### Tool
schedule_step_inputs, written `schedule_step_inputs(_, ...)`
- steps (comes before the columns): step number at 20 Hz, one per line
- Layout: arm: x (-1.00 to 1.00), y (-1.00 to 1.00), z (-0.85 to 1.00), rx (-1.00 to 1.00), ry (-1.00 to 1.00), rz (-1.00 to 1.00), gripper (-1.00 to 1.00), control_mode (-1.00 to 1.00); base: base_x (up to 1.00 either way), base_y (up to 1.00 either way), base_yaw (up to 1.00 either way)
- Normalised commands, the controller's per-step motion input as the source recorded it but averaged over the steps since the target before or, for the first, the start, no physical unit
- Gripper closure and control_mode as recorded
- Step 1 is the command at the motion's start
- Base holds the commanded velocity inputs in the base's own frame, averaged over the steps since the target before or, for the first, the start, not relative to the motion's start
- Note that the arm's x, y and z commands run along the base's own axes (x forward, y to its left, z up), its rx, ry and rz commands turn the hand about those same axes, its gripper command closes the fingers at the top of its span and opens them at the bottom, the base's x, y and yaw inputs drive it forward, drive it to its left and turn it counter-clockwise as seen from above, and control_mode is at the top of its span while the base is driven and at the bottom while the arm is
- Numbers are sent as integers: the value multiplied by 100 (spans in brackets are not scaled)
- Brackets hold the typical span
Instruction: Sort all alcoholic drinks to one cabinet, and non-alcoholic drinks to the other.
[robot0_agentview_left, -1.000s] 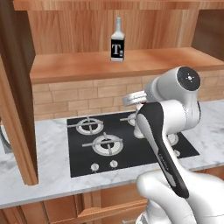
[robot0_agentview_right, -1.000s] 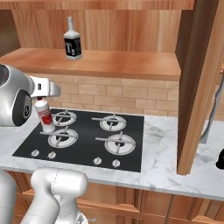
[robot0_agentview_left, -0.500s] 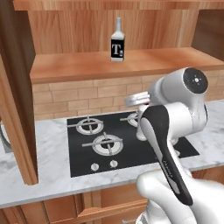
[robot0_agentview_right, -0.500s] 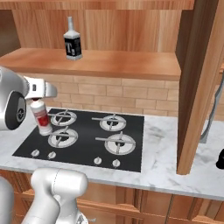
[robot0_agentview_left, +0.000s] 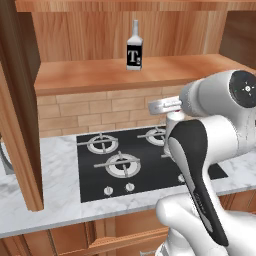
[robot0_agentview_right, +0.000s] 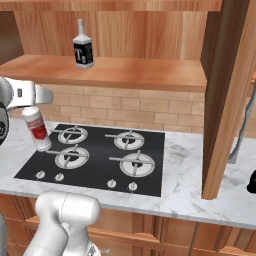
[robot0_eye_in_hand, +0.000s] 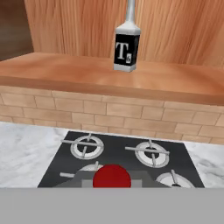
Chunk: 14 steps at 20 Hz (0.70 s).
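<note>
A tall grey-white bottle with a black label and white "T" (robot0_agentview_left: 134, 51) (robot0_agentview_right: 83, 48) (robot0_eye_in_hand: 127, 47) stands on the shelf (robot0_agentview_left: 90, 75) (robot0_agentview_right: 135, 70) of the open reddish-brown cabinet above the stove. My gripper (robot0_agentview_left: 168, 106) (robot0_agentview_right: 31, 98) is shut on the neck of the slim white bottle with red label (robot0_agentview_right: 37, 130) (robot0_agentview_left: 173, 120), holding it upright over the hob's near side. Its red cap (robot0_eye_in_hand: 112, 176) sits between my fingertips in the hand view. The small black bottle (robot0_agentview_right: 251, 182) stands at the counter's right edge.
A black four-burner hob (robot0_agentview_right: 100, 157) (robot0_agentview_left: 125, 160) lies in the marble counter (robot0_agentview_right: 190, 185) below a brick backsplash. Open cabinet doors (robot0_agentview_left: 20, 105) (robot0_agentview_right: 225, 95) hang down on either side of the shelf. A grey faucet (robot0_agentview_right: 243, 131) curves behind the right door.
The held white bottle has drawn slightly back toward the base, and the arm's elbow has swung outward. The "T" bottle has not moved.
</note>
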Motion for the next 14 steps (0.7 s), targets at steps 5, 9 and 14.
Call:
schedule_step_inputs(5, -45, 0, 61, -2, -9, -7, 100, -100, 0, 0, 0)
schedule_step_inputs(9, -50, -7, 60, -1, -8, -11, 100, -100, 0, 0, 0)
schedule_step_inputs(14, -48, -11, 51, 0, -6, -12, 100, -100, 0, 0, 0)
